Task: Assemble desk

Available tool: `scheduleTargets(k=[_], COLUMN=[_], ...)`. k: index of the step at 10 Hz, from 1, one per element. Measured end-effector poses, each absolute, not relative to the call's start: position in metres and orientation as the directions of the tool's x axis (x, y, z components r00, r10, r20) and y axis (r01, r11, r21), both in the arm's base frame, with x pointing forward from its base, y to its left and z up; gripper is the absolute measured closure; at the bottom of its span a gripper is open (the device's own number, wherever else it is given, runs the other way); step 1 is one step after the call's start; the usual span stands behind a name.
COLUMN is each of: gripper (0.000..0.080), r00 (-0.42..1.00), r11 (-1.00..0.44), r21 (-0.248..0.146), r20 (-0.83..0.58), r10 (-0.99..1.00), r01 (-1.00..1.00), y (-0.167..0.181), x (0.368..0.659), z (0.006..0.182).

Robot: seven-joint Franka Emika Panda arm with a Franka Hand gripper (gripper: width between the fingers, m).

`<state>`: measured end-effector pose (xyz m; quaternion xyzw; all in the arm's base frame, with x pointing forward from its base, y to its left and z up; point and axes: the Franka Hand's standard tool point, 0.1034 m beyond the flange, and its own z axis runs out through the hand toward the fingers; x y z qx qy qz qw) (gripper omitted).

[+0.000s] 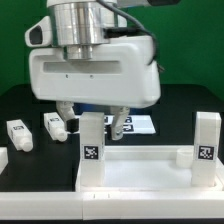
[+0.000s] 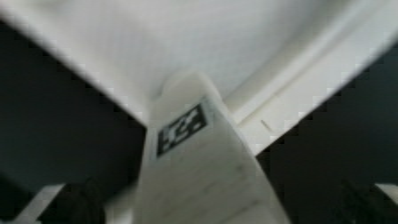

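We find the desk panel [image 1: 135, 175] flat on the black table [image 1: 30, 175], near the table edge closest to the exterior camera. Upright at the panel's near corners stand the left corner leg [image 1: 92, 140] and the right corner leg [image 1: 206, 140]. Our gripper [image 1: 92, 124] hangs over the left corner leg, fingers apart on either side of its top, holding nothing. Off the panel's left edge lie a nearer loose leg [image 1: 55, 125] and a farther loose leg [image 1: 18, 135].

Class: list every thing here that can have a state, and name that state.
Desk panel: lying flat.
Tool: open, gripping nothing.
Leg below tool: upright on the panel.
Second standing leg: upright on the panel's corner.
Two loose legs: lying down, unattached.
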<state>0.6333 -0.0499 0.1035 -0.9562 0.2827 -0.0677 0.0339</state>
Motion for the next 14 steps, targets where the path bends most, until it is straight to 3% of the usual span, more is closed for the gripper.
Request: scheduleTargets(k=[2,3,6,7,9,11,14], gripper=[0.0151,0.0151,0.0514,0.0514,0.0514,0.0514,0.0514], r00=[0.932,0.919,0.882,0.848,0.607,0.230,0.064], r11=[-0.940,-0.926,-0.888,-0.854,-0.610,-0.225,-0.058], r21=[-0.070,-0.074,-0.082,-0.089,-0.112,-0.105,-0.092], r20=[0.119,0.116,0.108,0.102,0.065,-0.043,-0.068], r10=[-0.342,-0.376,-0.459,-0.520,-0.792,-0.972,-0.996], r01=[-0.335,-0.369,-0.453,-0.513,-0.784,-0.969,-0.994], y=[-0.0460,-0.0462,-0.0474,-0.0478,-0.0489,-0.0481,-0.0482], x=[0.6321,0.6320,0.6313,0.6313,0.6307,0.6282,0.6292], z=[0.1016,0.1014,0.1007,0.1005,0.1015,0.1015,0.1002])
